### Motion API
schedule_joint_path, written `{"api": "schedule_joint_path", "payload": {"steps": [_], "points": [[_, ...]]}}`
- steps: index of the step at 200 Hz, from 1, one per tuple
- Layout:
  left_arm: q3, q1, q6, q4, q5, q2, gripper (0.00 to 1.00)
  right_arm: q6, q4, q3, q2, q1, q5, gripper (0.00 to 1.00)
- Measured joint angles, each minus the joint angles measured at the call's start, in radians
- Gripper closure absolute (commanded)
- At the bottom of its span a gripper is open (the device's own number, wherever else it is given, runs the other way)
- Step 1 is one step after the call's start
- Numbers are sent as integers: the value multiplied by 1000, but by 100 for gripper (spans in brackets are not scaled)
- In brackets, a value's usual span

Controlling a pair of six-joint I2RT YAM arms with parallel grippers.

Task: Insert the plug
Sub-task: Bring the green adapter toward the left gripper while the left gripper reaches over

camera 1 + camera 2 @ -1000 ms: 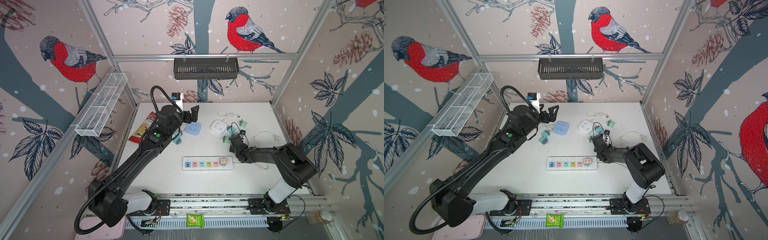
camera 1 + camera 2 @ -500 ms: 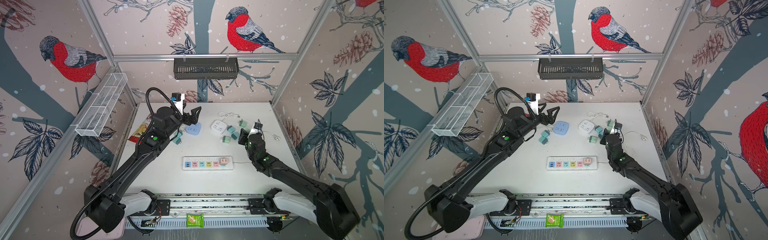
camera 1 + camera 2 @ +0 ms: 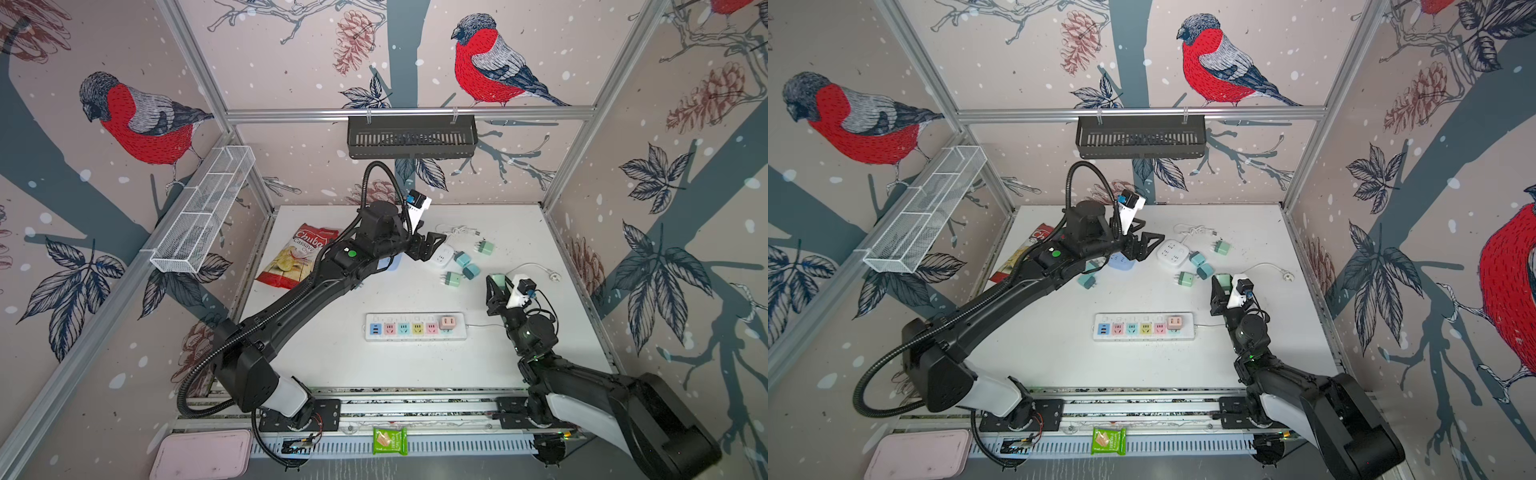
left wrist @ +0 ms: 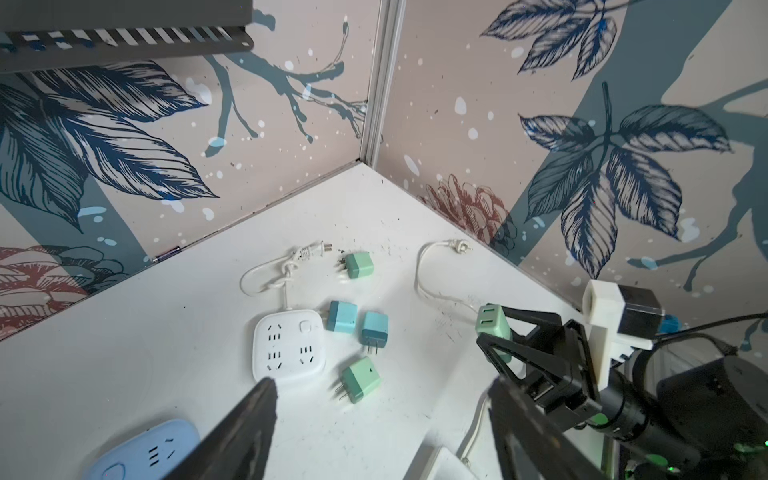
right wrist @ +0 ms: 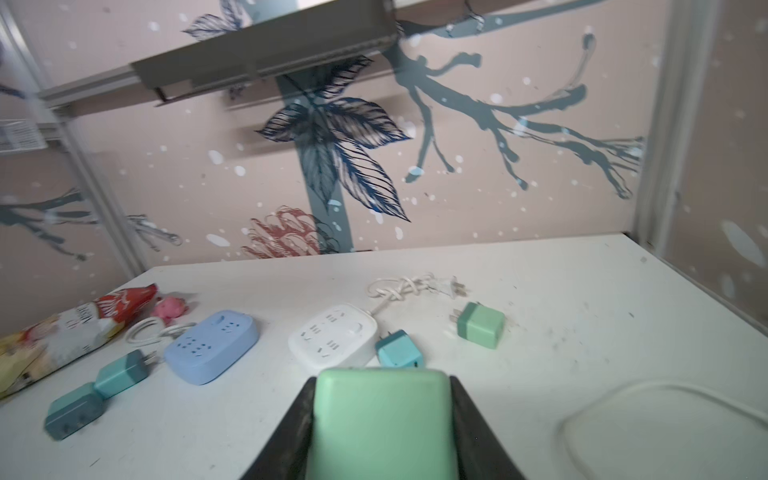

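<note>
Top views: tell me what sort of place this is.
Probably a robot test cell: a black left arm and black right arm on an aluminium rail, bird-print wall panels boxing in a white table holding a white power strip with coloured sockets and loose green plug adapters.

Likely lab test cell, aluminium frame [image 3: 291, 113]

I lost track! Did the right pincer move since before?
Yes. The right pincer, gripping the green plug, went mostly up, just past the end of the power strip.
</note>
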Motion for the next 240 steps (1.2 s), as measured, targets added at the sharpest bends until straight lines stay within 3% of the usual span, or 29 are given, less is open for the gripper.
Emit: {"api": "schedule_joint_path", "payload": {"steps": [32, 69, 119, 166, 240], "points": [[67, -46, 48, -91, 0, 61, 23, -95, 108, 0, 108, -7, -193, 98], [142, -51, 53, -180, -1, 151, 28, -138, 271, 0, 172, -22, -253, 98], [261, -106, 37, -309, 8, 282, 29, -159, 297, 0, 224, -26, -324, 98], [296, -156, 19, -373, 105, 375, 29, -188, 311, 0, 232, -13, -393, 98], [317, -180, 16, -412, 142, 403, 29, -235, 318, 0, 232, 13, -422, 97]]}}
